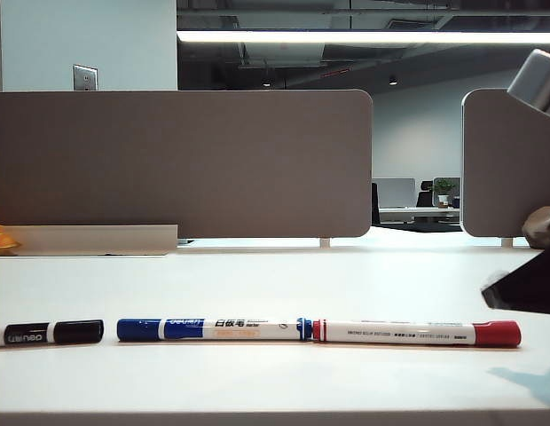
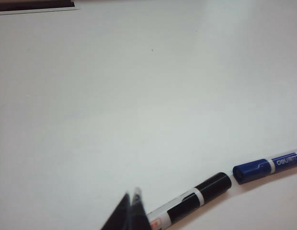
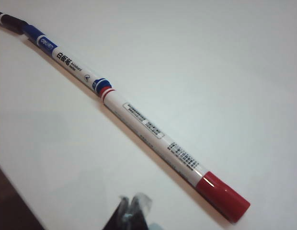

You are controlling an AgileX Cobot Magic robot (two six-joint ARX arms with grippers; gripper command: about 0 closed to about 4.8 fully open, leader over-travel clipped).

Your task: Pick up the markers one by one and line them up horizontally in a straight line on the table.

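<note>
Three markers lie end to end in one row near the front edge of the white table [image 1: 275, 275]: the black marker [image 1: 46, 334] at the left, the blue marker [image 1: 213, 329] in the middle and the red marker [image 1: 417, 333] at the right. The blue and red ones touch; a small gap separates black from blue. My left gripper [image 2: 131, 197] is shut and empty, hovering beside the black marker [image 2: 196, 201], with the blue marker's cap [image 2: 263, 167] past it. My right gripper [image 3: 134, 201] is shut and empty, near the red marker's cap [image 3: 222, 195]. The blue marker [image 3: 67, 60] lies beyond.
Grey-brown divider panels [image 1: 177, 164] stand along the back of the table. A yellow object [image 1: 2, 240] sits at the far left by the panel. A dark part of the right arm [image 1: 528, 288] shows at the right edge.
</note>
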